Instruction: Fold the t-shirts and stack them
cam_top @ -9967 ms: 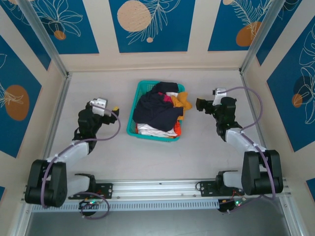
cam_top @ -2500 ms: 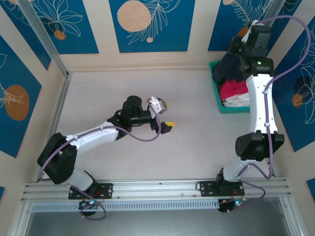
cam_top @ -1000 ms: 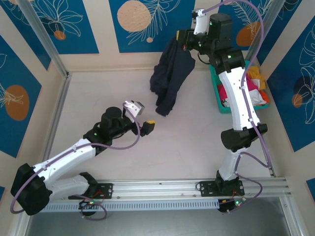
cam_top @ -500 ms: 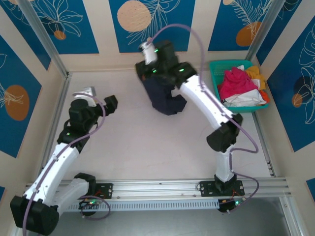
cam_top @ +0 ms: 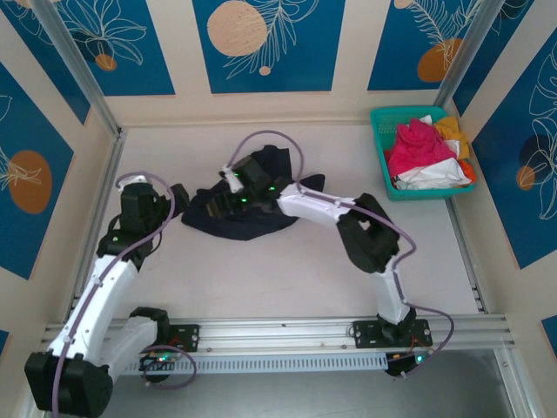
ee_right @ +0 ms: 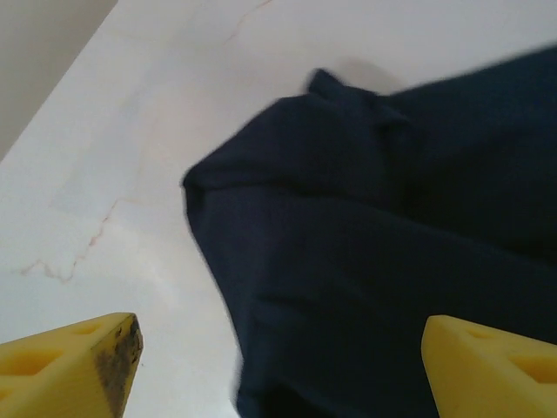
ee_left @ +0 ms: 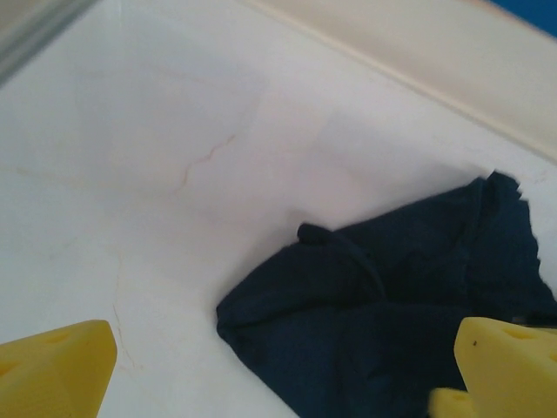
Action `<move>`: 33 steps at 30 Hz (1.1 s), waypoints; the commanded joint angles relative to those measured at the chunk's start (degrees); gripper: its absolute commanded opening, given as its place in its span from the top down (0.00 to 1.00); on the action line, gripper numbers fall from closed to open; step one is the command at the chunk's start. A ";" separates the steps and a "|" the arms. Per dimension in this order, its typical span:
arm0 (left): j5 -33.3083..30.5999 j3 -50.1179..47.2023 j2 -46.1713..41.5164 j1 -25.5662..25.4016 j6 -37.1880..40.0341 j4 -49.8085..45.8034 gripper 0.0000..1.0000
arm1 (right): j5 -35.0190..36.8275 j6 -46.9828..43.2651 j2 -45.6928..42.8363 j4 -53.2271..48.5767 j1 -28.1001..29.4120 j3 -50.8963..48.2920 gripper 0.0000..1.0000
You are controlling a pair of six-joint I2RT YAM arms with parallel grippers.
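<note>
Crumpled navy t-shirt (cam_top: pixel 248 225) lies on the tabletop (cam_top: pixel 287 270); right claw (ee_right: pixel 278 335) gapes wide above it, left claw (ee_left: pixel 285 340) gapes wide nearby.

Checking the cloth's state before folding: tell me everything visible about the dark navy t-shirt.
The navy t-shirt is plain, soft, near-black cloth, lying crumpled and unfolded on the pale table, left of centre, with rumpled folds and a raised fold at its left end. The right gripper hangs open just above it, gripping nothing, and the right arm crosses over its middle. The open left gripper is close to its left end.
</note>
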 commanded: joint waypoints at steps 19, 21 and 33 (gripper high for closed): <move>1.42 38.78 54.28 -21.20 11.18 -13.63 0.00 | 12.69 15.14 -27.61 11.47 -16.51 -35.15 0.22; 2.63 39.80 56.88 -21.31 11.29 -14.20 0.02 | 12.70 16.01 -26.34 10.33 -17.42 -34.93 0.22; 1.00 34.68 57.03 -21.31 9.34 -11.35 0.87 | 8.07 17.73 -16.76 7.90 -20.51 -31.70 0.22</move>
